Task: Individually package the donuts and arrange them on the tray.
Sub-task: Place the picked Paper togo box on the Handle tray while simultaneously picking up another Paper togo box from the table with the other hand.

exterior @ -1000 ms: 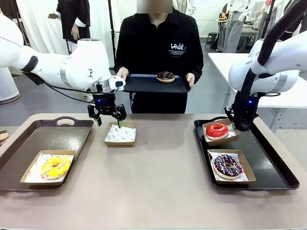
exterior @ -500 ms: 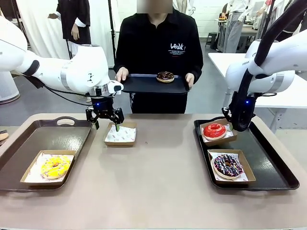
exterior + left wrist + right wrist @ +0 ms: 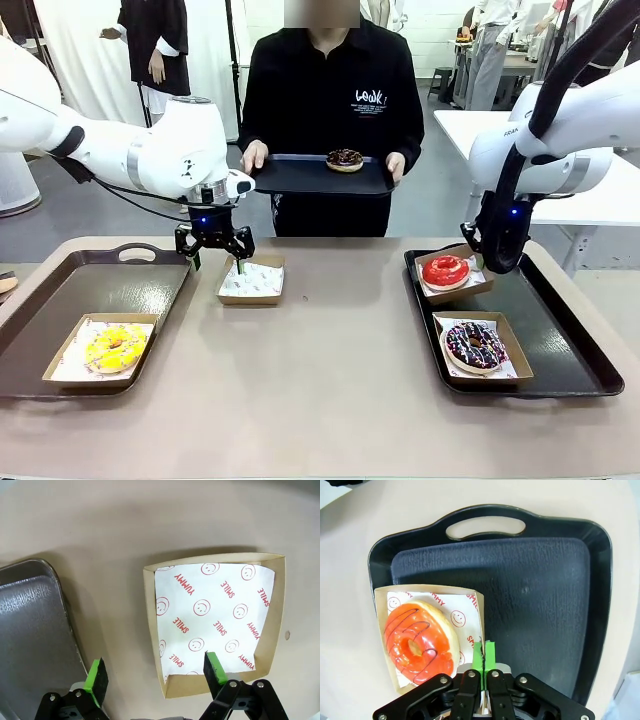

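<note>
Slightly leftward goes the glossy red donut in its shallow cardboard box, now tilted across the rim of the right black tray, the right gripper with fingers clenched on the box's thin wall. Left gripper has eased down and a little left, fingers released wide above the empty paper-lined box on the smooth counter. Sprinkled donut sits boxed close behind; yellow donut lies boxed on the left tray.

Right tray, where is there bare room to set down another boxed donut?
On the right tray, bare floor runs along its outer side, right of the red donut's box and the sprinkled donut's box. The inner side is crowded: both boxes sit there, with the right gripper shut on the red box's edge.
</note>
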`<action>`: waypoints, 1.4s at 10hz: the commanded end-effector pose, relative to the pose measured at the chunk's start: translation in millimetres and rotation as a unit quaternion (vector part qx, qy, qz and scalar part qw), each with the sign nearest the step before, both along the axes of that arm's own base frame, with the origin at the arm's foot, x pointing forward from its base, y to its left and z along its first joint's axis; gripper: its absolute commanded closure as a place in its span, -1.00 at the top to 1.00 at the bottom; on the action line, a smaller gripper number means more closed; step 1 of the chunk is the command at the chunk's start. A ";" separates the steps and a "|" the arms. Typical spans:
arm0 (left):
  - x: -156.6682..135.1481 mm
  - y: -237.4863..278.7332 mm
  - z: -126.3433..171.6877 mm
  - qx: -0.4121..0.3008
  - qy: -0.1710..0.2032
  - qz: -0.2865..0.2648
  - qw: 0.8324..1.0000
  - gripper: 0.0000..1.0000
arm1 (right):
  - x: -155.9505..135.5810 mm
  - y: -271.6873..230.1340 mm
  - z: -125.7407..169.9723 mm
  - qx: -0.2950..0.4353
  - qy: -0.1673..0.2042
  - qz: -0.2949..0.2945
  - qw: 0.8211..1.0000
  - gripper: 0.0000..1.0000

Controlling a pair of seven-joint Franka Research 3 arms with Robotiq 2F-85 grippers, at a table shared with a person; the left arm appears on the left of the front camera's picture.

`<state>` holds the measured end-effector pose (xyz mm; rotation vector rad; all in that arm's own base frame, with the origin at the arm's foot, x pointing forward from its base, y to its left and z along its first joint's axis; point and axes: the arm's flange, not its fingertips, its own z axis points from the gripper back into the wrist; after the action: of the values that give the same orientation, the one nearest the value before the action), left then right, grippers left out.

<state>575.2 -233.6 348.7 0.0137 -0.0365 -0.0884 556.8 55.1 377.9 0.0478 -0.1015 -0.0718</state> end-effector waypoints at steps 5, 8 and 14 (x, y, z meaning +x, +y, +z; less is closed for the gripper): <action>-6.3 -5.3 -4.7 0.010 -0.005 -0.004 1.000 1.00 | 9.9 4.2 -15.9 -0.011 -0.006 0.016 1.000 -0.97; -7.8 -6.5 -6.6 0.007 -0.001 -0.008 1.000 1.00 | 10.9 6.1 -19.8 -0.010 -0.003 0.020 1.000 -0.97; 3.2 -3.8 -22.9 -0.005 -0.023 0.024 0.999 1.00 | 10.3 6.4 -19.6 -0.008 -0.003 0.025 1.000 1.00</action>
<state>576.8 -237.0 332.9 0.0049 -0.0481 -0.0873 561.8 60.0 360.8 0.0471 -0.0935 -0.0379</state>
